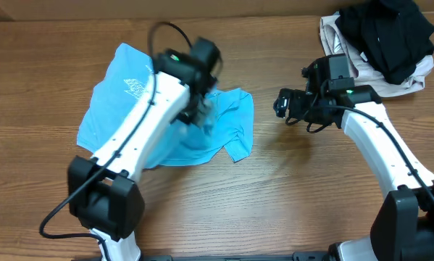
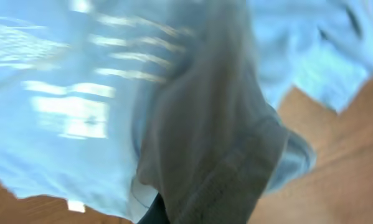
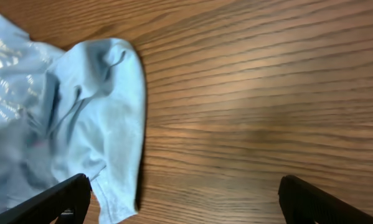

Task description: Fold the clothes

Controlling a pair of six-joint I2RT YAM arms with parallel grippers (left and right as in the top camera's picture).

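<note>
The light sky-blue t-shirt (image 1: 119,90) lies crumpled on the wooden table, left of centre, with small white printed text facing up. My left gripper (image 1: 199,109) is over the shirt's middle, blurred, and shut on a bunched fold of its fabric. In the left wrist view the shirt (image 2: 68,106) fills most of the frame and hides the jaws. My right gripper (image 1: 282,102) is open and empty above bare table, to the right of the shirt. In the right wrist view its fingers (image 3: 186,205) are wide apart, with the shirt's sleeve edge (image 3: 111,112) at the left.
A black garment (image 1: 387,29) lies on a beige/grey garment (image 1: 341,40) in a pile at the back right corner, behind my right arm. Bare wooden table (image 1: 289,181) lies between and in front of the arms.
</note>
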